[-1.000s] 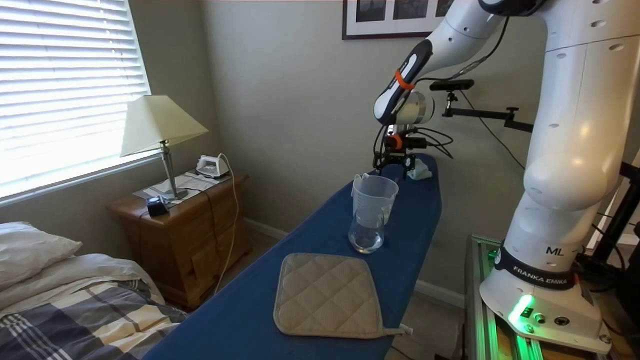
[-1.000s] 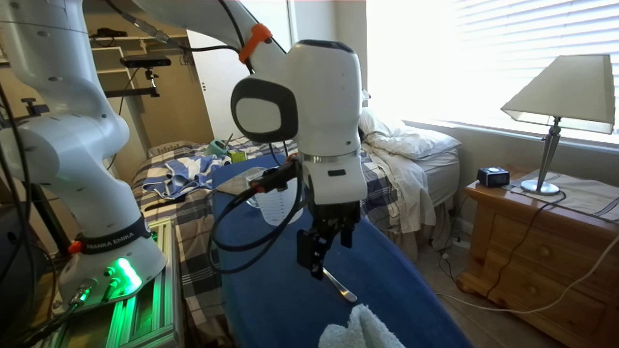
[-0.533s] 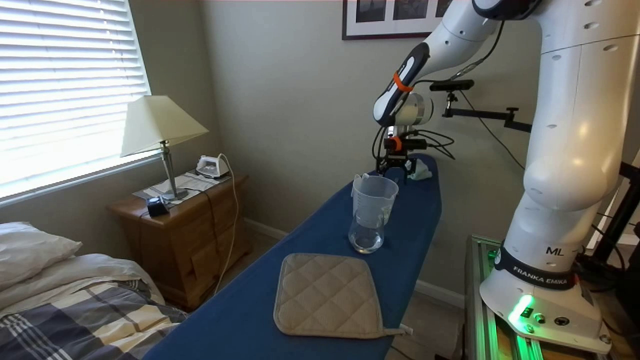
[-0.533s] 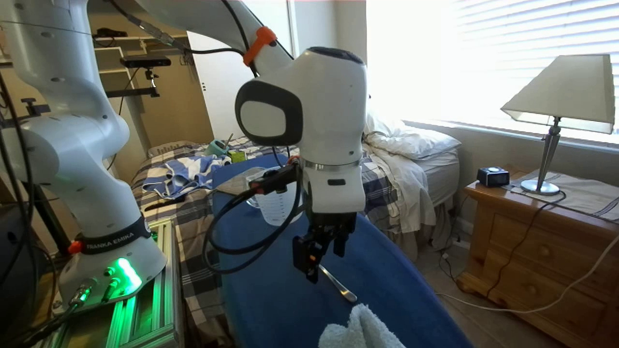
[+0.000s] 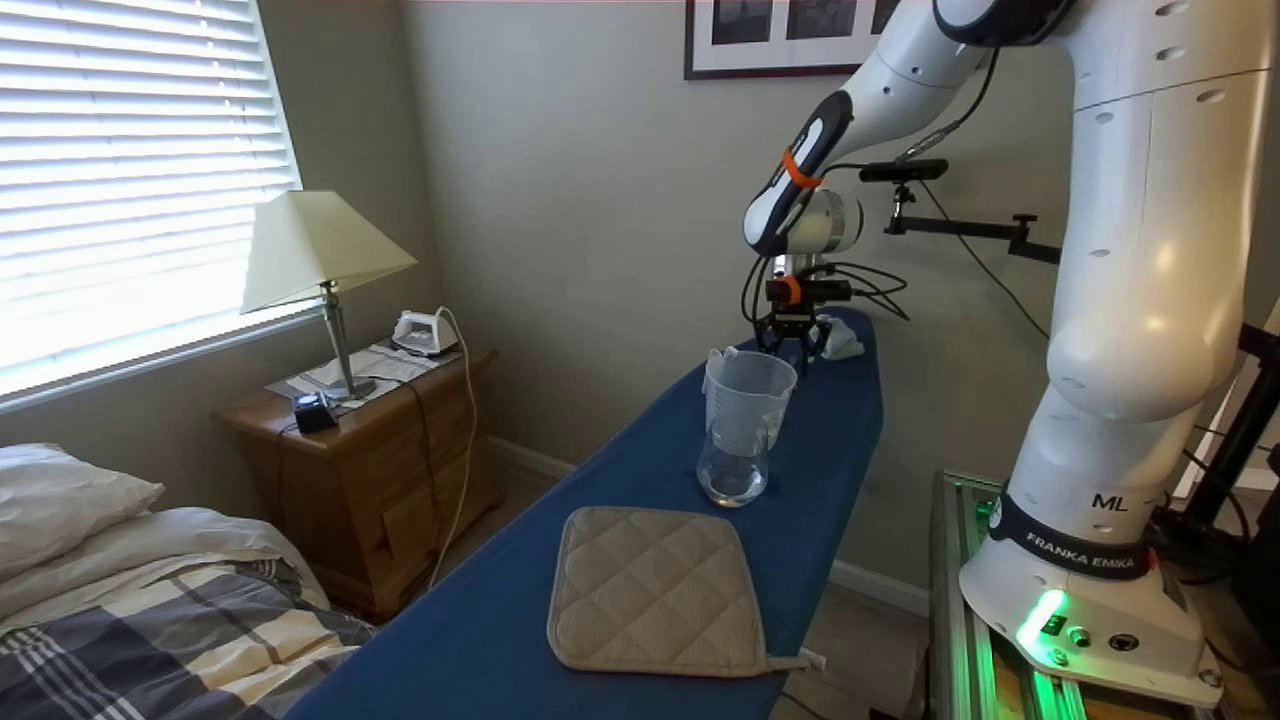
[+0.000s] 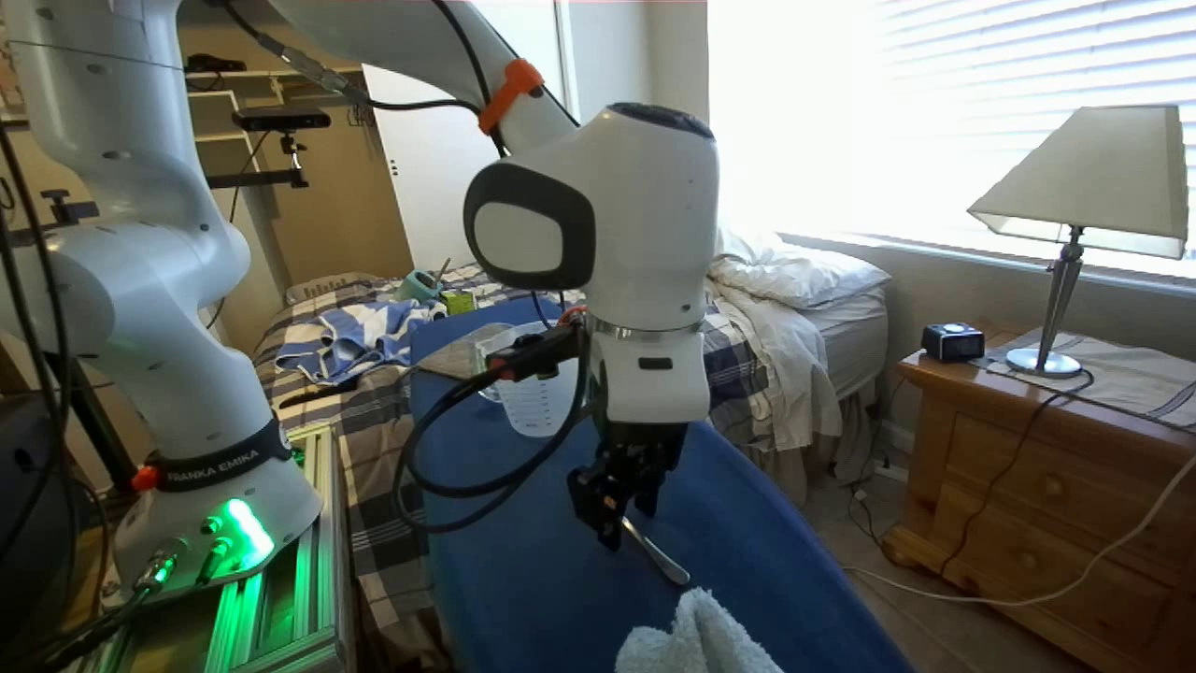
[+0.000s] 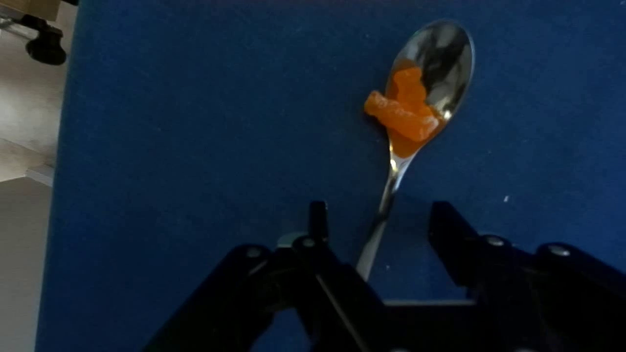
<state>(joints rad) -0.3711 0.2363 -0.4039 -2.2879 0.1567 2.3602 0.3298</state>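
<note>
My gripper (image 7: 379, 210) is open above the blue ironing board (image 5: 480, 610). A metal spoon (image 7: 386, 195) lies on the board. Its handle runs between my two fingers, apart from both tips in the wrist view; the handle's end is hidden behind the left finger. Orange pieces (image 7: 408, 115) sit in the spoon's bowl. In an exterior view my gripper (image 6: 628, 525) is low at the spoon (image 6: 662, 556), whose bowl is hidden. A white cloth (image 6: 696, 640) lies near the spoon's handle. It also shows behind my gripper (image 5: 790, 350) in an exterior view (image 5: 842, 342).
A clear plastic pitcher (image 5: 750, 375) stands near my gripper, with a clear glass vessel (image 5: 733, 480) beside it. A quilted beige pad (image 5: 655, 590) lies further along the board. A bed (image 5: 180, 640) and a nightstand (image 5: 330, 490) with a lamp (image 5: 325, 250) stand alongside.
My gripper has come down closer to the spoon. Its fingers look closer together in an exterior view; whether from turning or closing I cannot tell. The spoon, cloth and pitcher have not moved.
</note>
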